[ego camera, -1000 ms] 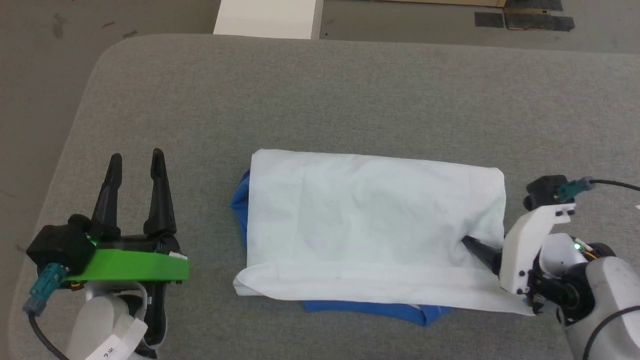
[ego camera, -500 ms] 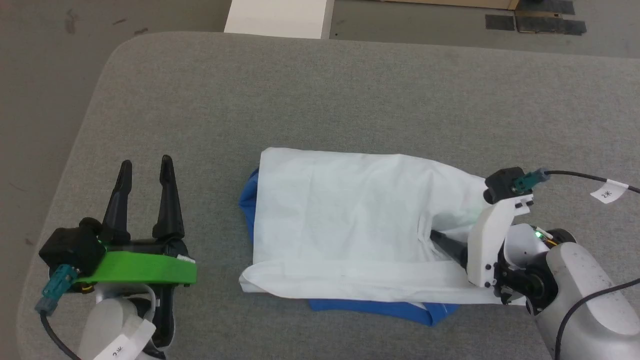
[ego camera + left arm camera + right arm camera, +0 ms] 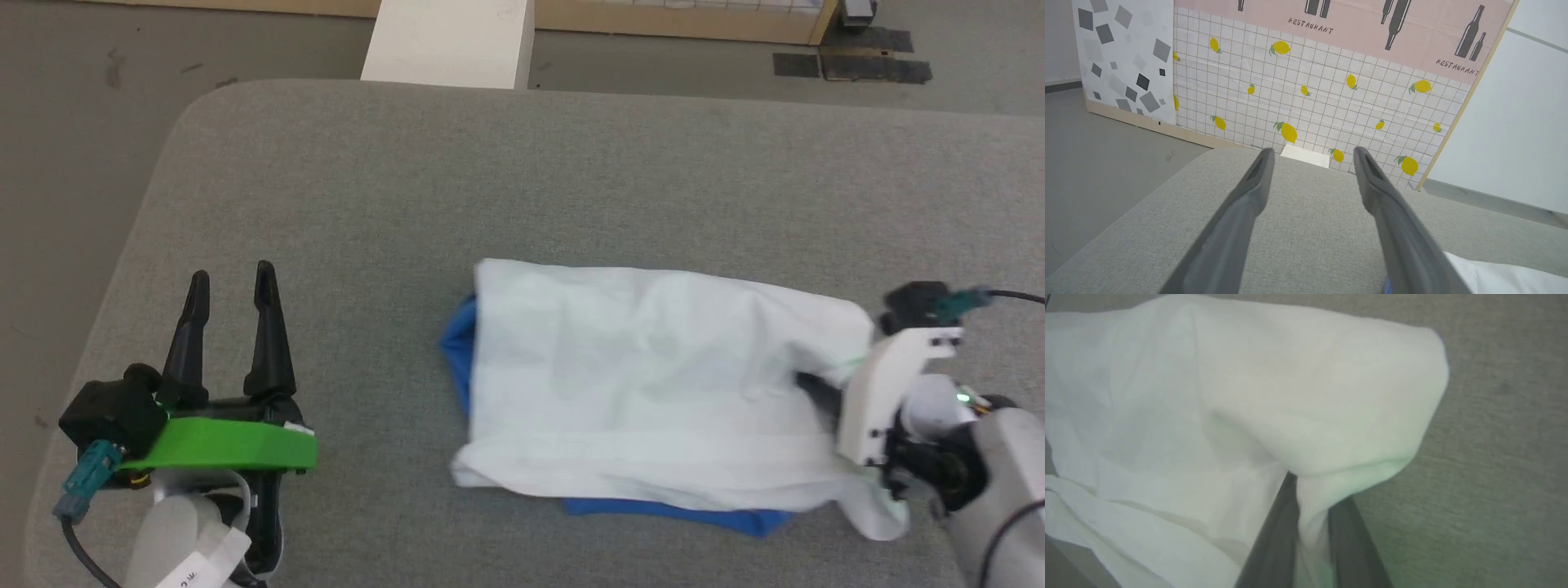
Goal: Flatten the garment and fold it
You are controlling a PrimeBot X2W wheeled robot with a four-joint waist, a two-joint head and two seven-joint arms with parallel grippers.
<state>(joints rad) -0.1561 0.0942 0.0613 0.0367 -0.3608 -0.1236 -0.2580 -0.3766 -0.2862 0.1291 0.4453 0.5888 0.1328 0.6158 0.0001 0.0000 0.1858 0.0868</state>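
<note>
While pinched by the right tool (image 3: pixel 1312 498), the garment (image 3: pixel 653 376) is judged part-folded, final fold outstanding; left tool (image 3: pixel 231 273) is held agape.

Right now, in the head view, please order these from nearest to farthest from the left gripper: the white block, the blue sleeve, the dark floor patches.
1. The blue sleeve, on the table, to the right of the left gripper.
2. The white block, beyond the far edge.
3. The dark floor patches, far right.
</note>
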